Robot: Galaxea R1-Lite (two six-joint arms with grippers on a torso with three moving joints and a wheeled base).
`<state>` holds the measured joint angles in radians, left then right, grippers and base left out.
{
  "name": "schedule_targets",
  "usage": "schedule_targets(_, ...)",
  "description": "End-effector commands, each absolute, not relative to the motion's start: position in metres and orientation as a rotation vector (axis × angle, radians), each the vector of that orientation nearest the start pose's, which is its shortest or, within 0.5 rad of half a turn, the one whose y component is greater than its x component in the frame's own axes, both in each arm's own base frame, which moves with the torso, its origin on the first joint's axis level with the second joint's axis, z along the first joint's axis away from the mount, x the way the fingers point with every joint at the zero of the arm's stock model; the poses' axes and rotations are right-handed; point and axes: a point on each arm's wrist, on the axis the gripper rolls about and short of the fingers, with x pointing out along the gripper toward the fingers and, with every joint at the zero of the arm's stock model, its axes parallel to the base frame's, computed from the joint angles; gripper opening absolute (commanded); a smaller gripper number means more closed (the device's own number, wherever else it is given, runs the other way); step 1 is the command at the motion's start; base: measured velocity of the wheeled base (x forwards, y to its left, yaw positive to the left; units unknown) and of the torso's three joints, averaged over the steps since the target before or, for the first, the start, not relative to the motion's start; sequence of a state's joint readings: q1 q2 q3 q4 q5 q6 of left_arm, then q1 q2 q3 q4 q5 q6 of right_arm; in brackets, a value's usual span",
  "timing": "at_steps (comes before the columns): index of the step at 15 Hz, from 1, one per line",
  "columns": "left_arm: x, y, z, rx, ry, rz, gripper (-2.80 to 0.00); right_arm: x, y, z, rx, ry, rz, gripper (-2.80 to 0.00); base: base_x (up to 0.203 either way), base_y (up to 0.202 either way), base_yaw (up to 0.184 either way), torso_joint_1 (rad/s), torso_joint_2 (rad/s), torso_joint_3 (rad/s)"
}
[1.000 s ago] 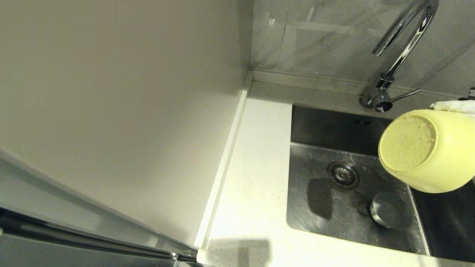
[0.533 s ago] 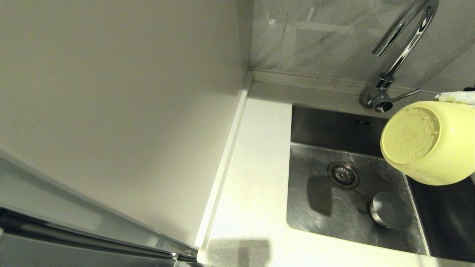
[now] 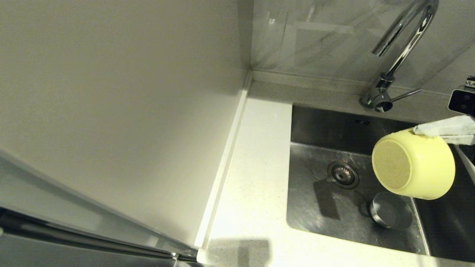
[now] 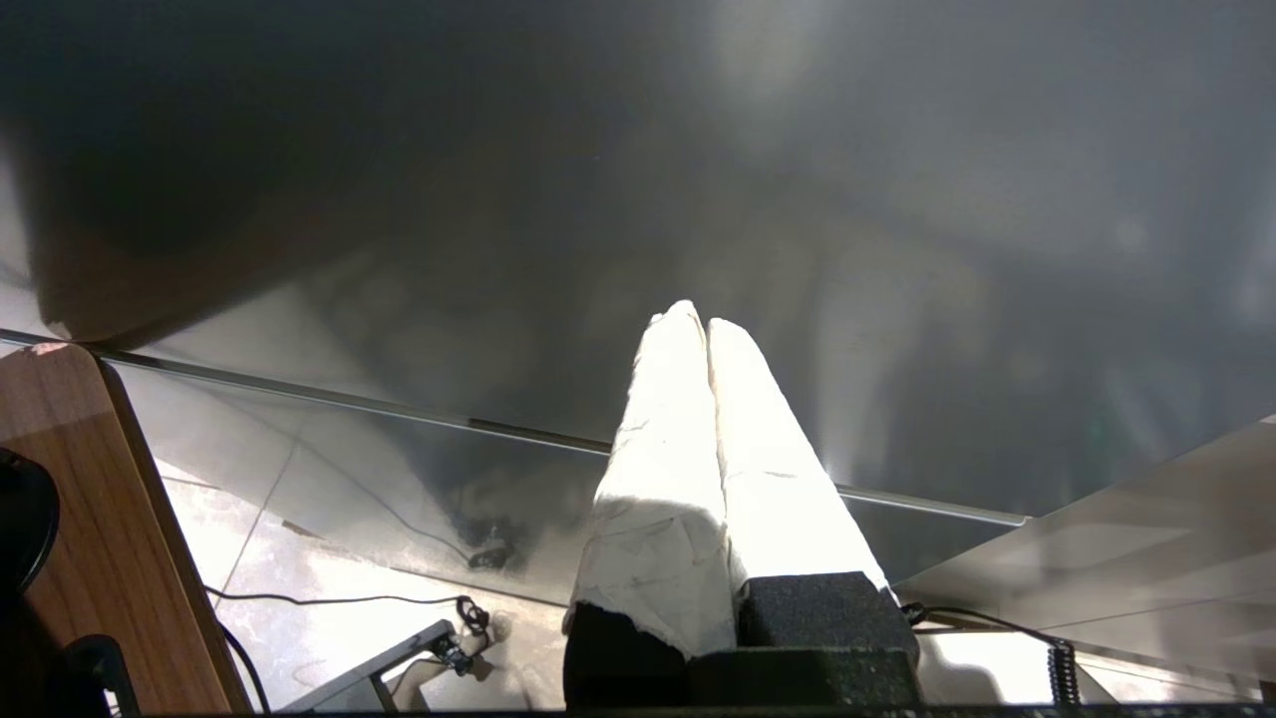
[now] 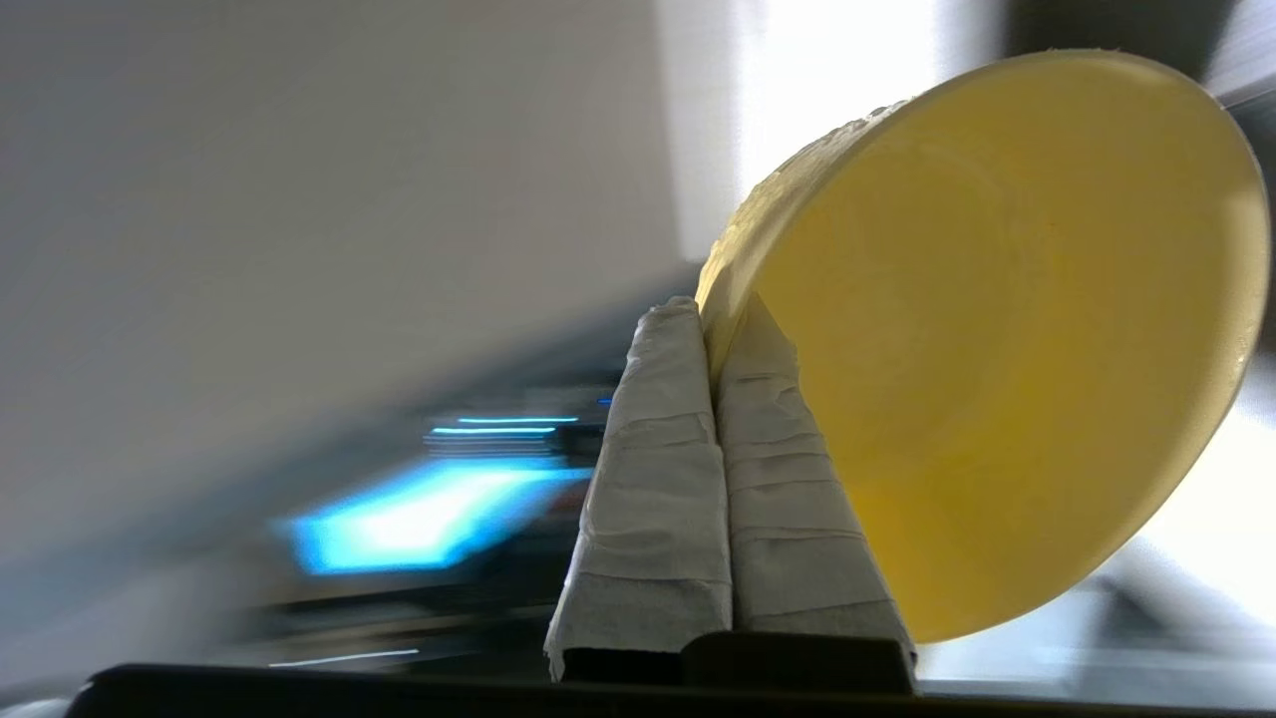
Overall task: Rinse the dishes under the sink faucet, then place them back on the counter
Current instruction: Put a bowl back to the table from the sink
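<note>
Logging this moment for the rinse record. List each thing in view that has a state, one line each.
yellow bowl: held tipped on its side above the sink, base facing the camera
right end effector: shut on the bowl's rim
left end effector: shut, empty, away from the sink
faucet: no water visible
grey-blue bowl: resting in the sink
</note>
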<state>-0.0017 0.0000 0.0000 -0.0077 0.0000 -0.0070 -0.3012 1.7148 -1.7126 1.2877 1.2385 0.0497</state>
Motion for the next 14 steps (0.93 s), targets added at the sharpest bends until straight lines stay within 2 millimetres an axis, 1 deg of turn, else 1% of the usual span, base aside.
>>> schedule_targets(1, -0.023, 0.0, 0.075, -0.008, -0.005, -0.002, -2.8, 0.234, -0.057, 0.285, 0.346, 0.828, 0.693, -2.8, 0.0, 0.0, 0.0, 0.0, 0.0, 0.0)
schedule_targets(2, -0.023, 0.0, 0.075, -0.008, -0.005, -0.002, -2.8, 0.232, -0.069, 0.282, 0.136, 0.749, 0.653, -2.8, 0.0, 0.0, 0.0, 0.0, 0.0, 0.0)
schedule_targets(4, -0.023, 0.0, 0.075, -0.008, -0.005, -0.002, -2.8, 0.225, -0.098, 0.285, -0.154, 0.645, 0.511, -2.8, 0.0, 0.0, 0.0, 0.0, 0.0, 0.0)
schedule_targets(5, -0.023, 0.0, 0.075, -0.008, -0.005, -0.002, -2.8, 0.223, -0.111, 0.288, -0.272, 0.612, 0.437, -2.8, 0.0, 0.0, 0.0, 0.0, 0.0, 0.0)
schedule_targets(7, -0.023, 0.0, 0.075, -0.008, -0.005, -0.002, -2.8, 0.219, -0.131, 0.295, -0.438, 0.576, 0.306, -2.8, 0.0, 0.0, 0.0, 0.0, 0.0, 0.0)
schedule_targets(9, -0.023, 0.0, 0.075, -0.008, -0.005, -0.002, -2.8, 0.209, -0.144, 0.298, -0.531, 0.568, 0.241, -2.8, 0.0, 0.0, 0.0, 0.0, 0.0, 0.0)
schedule_targets(12, -0.023, 0.0, 0.075, -0.008, -0.005, -0.002, -2.8, 0.192, -0.158, 0.288, -0.606, 0.608, 0.214, -2.8, 0.0, 0.0, 0.0, 0.0, 0.0, 0.0)
schedule_targets(14, -0.023, 0.0, 0.075, -0.008, -0.005, -0.002, -2.8, 0.182, -0.164, 0.285, -0.636, 0.623, 0.19, -2.8, 0.0, 0.0, 0.0, 0.0, 0.0, 0.0)
